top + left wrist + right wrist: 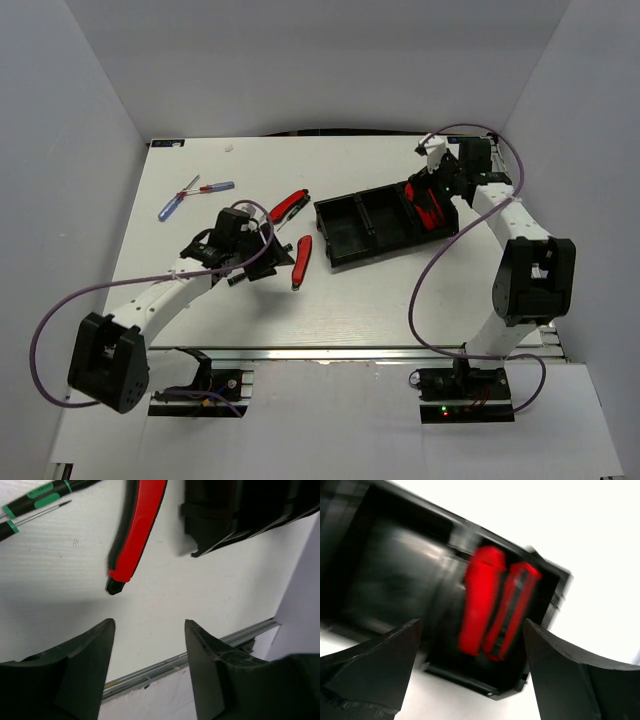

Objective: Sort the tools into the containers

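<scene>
black tray [385, 222] angled | two red knives [480, 600] in right-end compartment

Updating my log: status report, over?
Left gripper open, empty, red folding pocket knife just ahead. Right gripper open above black plastic tray, two red knives inside. Nothing blocking.

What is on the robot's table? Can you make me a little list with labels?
Tray: black tray, three compartments
In tray: two red knives, in the end compartment
On table: near red knife, far red knife, blue and red screwdrivers, black-and-green screwdrivers
Left gripper: open, empty, above the table
Right gripper: open, empty, above the tray
</scene>
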`<state>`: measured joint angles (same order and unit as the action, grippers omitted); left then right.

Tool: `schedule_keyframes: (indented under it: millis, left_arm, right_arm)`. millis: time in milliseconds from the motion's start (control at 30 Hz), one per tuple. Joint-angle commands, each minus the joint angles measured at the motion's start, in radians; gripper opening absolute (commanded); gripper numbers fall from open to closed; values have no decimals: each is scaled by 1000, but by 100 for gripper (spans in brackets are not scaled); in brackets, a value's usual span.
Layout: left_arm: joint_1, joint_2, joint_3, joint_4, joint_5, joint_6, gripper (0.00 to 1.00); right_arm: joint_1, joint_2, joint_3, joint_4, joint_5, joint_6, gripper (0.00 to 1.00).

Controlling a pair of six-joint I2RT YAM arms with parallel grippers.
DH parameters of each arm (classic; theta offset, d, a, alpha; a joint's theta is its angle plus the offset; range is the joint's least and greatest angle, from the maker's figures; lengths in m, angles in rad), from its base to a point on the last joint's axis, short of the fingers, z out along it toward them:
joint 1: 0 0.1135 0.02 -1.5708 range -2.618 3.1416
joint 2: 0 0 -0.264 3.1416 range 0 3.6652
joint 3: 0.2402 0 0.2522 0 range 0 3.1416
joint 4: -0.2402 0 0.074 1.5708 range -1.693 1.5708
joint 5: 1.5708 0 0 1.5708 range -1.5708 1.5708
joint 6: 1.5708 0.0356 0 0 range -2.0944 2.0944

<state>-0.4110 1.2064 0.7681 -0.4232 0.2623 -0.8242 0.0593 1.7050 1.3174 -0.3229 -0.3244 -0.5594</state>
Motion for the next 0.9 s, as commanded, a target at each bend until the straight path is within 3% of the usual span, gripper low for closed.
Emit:
schedule_keyframes:
  millis: [0,133,267,433,867]
  left_arm:
    - [-49,80,89,-37,-52,56,66]
    - [-100,191,170,-83,-119,98,64]
    - [-141,321,279,-147,-196,155,64]
    - [-198,493,391,-196,-302,227,67]
    - [-236,640,479,-229,-422,267,66]
  right_arm:
    - [5,-100,68,-215,-398,-195,89]
    - [59,-148,19,-320,-514,-258,89]
    - [99,-218,-88,-275,-548,-203,89]
    - [108,-234,-99,-258,-570,-168,89]
    - [108,-246,-106,-260,-614,-139,89]
